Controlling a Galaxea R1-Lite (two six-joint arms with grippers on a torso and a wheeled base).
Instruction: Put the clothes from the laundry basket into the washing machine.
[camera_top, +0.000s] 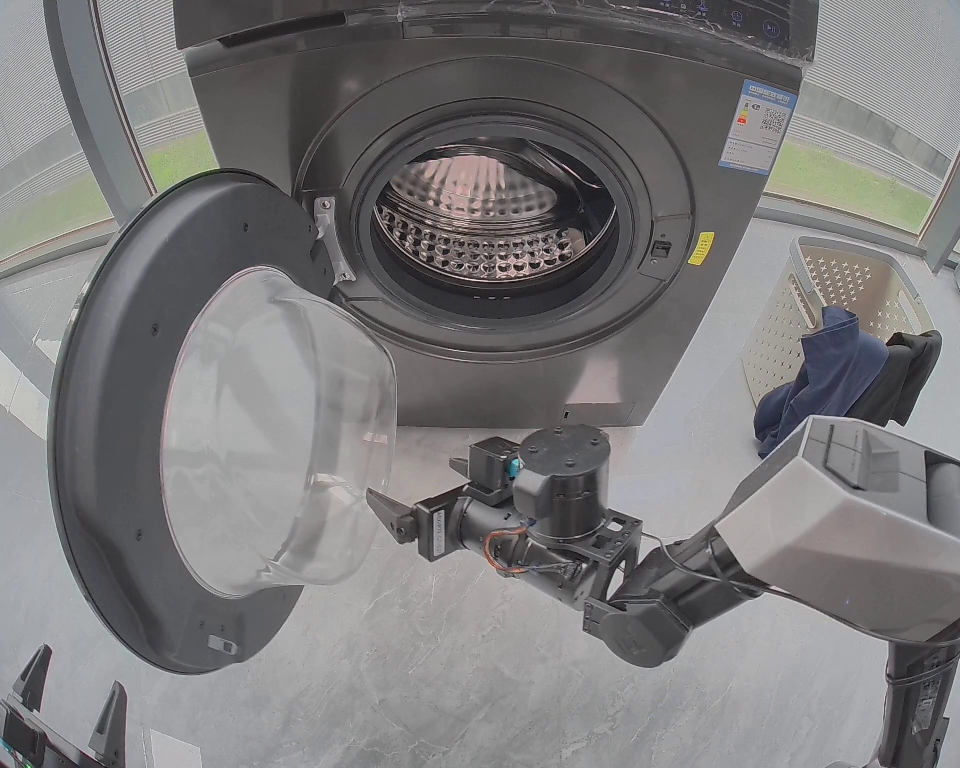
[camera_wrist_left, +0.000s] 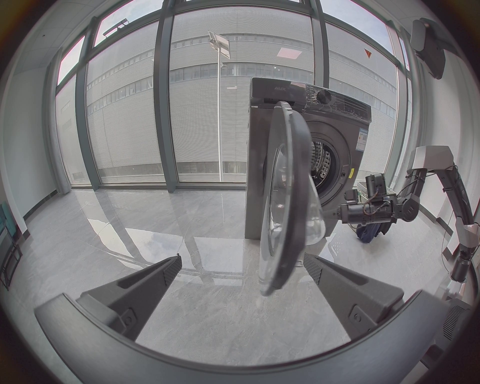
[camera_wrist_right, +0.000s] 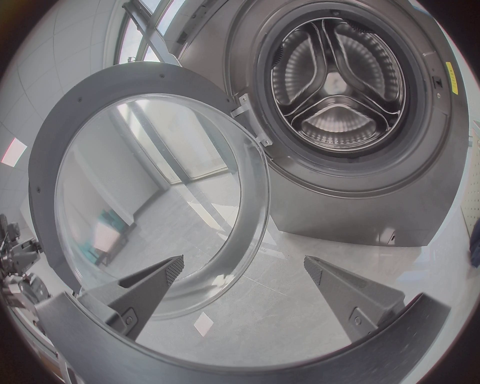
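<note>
Right tool (camera_wrist_right: 242, 260) hangs low over the pale grey marbled floor (camera_top: 450, 660) just beside the glass bowl of the round dark-grey door (camera_top: 120, 400); its jaws are spread and hold nothing. Left tool (camera_wrist_left: 242, 257), low at the robot's left, is likewise spread and empty. On the grey steel front-loading washing machine (camera_top: 600, 330) the door is swung wide open, and what shows of the perforated steel drum (camera_top: 480, 220) is bare. A dark blue garment (camera_top: 830, 375) and a black garment (camera_top: 910, 370) drape over the rim of the cream perforated plastic laundry basket (camera_top: 850, 275), on the floor right of the machine. By my reading only the opening is done; every garment is yet to be loaded.
</note>
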